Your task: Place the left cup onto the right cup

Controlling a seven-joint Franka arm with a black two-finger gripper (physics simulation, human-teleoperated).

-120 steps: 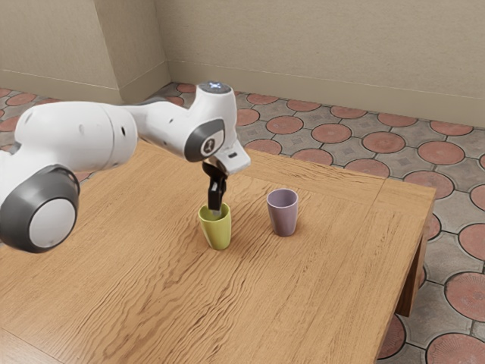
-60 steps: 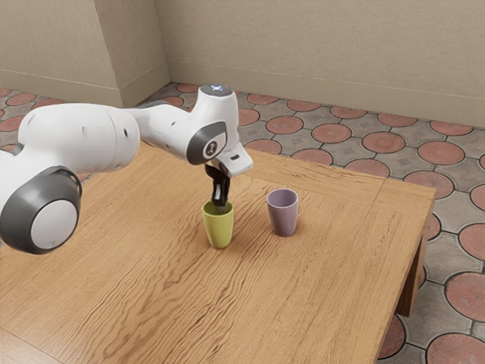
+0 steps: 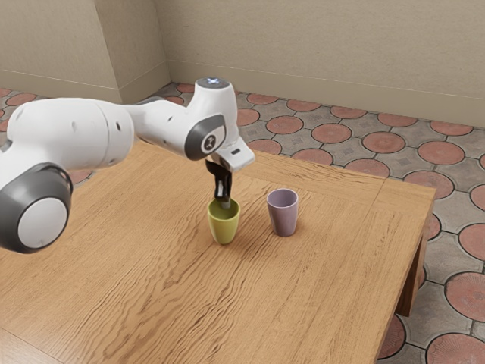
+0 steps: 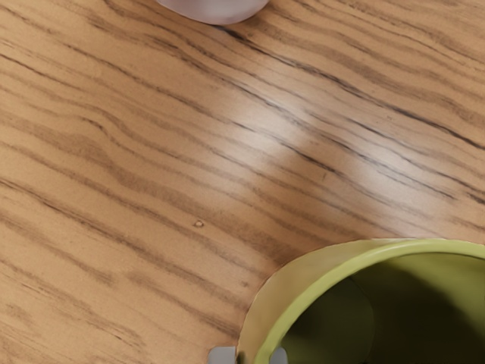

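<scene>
Pinching the wall of the green cup (image 3: 224,226) just under its rim, the gripper (image 3: 223,201) comes straight down from above. One finger is inside the mouth and the other outside, nearly closed, with only the thin wall between them. The wrist view shows the curved rim of the green cup (image 4: 318,280) right under the hand.

The cup is upright in the far half of the table (image 3: 318,288), well away from the near edge. I cannot tell whether its base touches the wood. The purple cup (image 3: 282,216) stands upright and empty just beside it, toward the table's corner at the exterior view's right. The two do not touch.

The green cup looks light, stiff and smooth, probably plastic. A one-wall grip should carry it, but the cup may swing or slip if moved sharply. It tapers downward, so it should nest into the purple cup's mouth if kept level.
</scene>
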